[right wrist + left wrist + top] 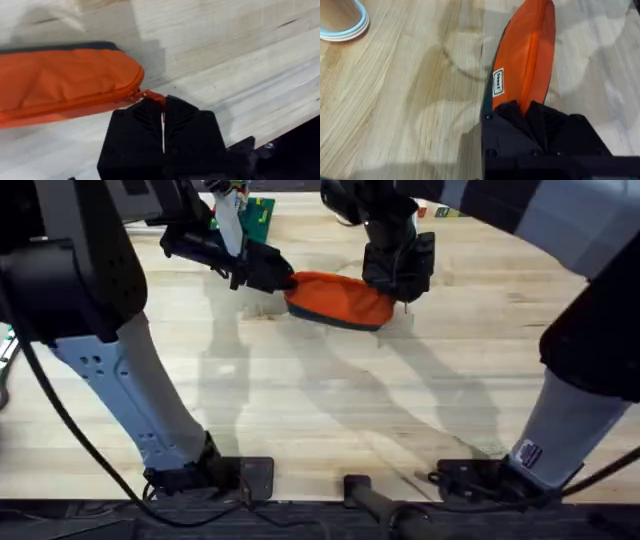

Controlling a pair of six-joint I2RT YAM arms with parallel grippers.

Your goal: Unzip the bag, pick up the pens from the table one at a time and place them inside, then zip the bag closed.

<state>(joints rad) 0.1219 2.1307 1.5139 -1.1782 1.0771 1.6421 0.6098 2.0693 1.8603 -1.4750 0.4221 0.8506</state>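
one orange bag (340,299), one table (300,410), two arms, one pale cup (342,20)

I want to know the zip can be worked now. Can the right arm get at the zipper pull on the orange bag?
Probably yes: the right end effector already looks shut on the orange zipper pull at the bag's end, with nothing between them.

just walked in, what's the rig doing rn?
Both arms are on the orange bag, which they hold above the table. The left gripper is shut on one end of the bag, holding it. The right gripper is shut on the orange zipper pull tab at the other end. The bag looks zipped closed along the side the right wrist camera sees, so it is either about to unzip or has just finished zipping.
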